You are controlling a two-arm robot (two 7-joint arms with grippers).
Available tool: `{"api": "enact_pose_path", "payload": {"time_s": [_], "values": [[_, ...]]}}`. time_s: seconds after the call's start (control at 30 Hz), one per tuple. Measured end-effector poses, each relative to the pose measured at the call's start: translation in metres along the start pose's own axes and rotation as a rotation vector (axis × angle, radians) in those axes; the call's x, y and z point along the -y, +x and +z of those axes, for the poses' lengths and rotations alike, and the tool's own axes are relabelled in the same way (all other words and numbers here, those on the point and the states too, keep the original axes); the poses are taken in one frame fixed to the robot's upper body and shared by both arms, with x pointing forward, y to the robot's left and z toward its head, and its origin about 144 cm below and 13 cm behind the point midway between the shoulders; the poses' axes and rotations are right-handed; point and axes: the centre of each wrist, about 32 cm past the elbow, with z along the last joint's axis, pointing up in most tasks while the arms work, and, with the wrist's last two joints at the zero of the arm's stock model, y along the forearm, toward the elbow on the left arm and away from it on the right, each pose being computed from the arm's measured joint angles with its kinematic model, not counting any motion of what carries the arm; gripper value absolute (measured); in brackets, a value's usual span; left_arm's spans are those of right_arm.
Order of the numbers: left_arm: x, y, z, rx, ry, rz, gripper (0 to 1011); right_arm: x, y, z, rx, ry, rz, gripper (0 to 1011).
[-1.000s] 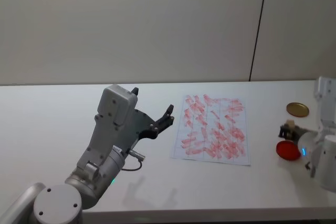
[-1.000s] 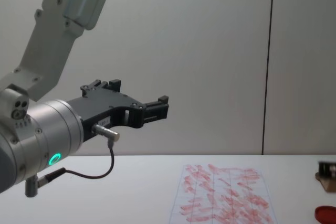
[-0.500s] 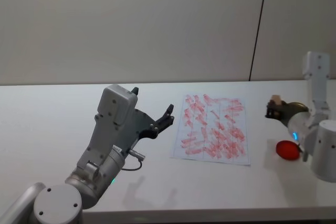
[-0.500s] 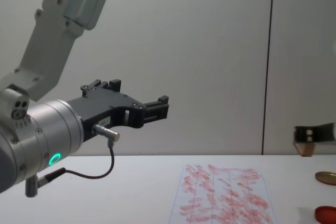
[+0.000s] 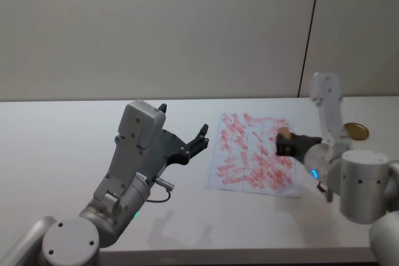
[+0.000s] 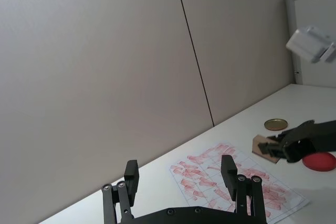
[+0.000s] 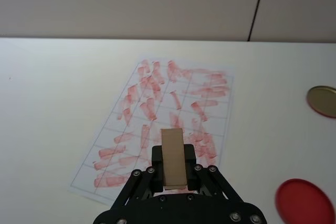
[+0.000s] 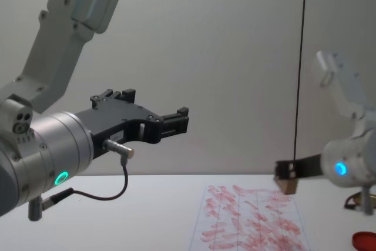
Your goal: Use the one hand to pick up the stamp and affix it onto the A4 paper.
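- Gripping the stamp [image 7: 172, 157] between closed fingers, the right gripper [image 5: 285, 144] is holding the pale block aloft, right of centre in the head view, with its silver arm filling the lower right corner.
- The left gripper [image 5: 181, 119] is hanging raised at lower left, its fingers spread wide and holding nothing.
- The stamp is hovering over the right half of the A4 paper [image 5: 246, 154], which is lying flat at centre on the white table [image 5: 62, 135], crowded with red marks.
- A red ink pad [image 7: 302, 201] is sitting right of the sheet, apart from it.
- A gold lid [image 5: 353, 131] is resting farther back at right, before the pale wall [image 5: 156, 29].
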Motion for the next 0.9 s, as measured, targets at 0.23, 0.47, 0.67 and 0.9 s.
{"api": "enact_pose_path", "payload": {"time_s": [0.23, 0.47, 0.67, 0.9], "values": [[0.000, 0.000, 0.000, 0.000, 0.000, 0.000, 993, -0.015, -0.015, -0.008, 0.027, -0.054, 0.043, 217], [0.000, 0.000, 0.000, 0.000, 0.000, 0.000, 993, -0.030, -0.023, -0.014, 0.041, -0.094, 0.060, 218], [0.000, 0.000, 0.000, 0.000, 0.000, 0.000, 993, -0.045, -0.027, -0.017, 0.047, -0.124, 0.063, 218], [0.000, 0.000, 0.000, 0.000, 0.000, 0.000, 993, -0.058, -0.029, -0.019, 0.047, -0.138, 0.066, 218]]}}
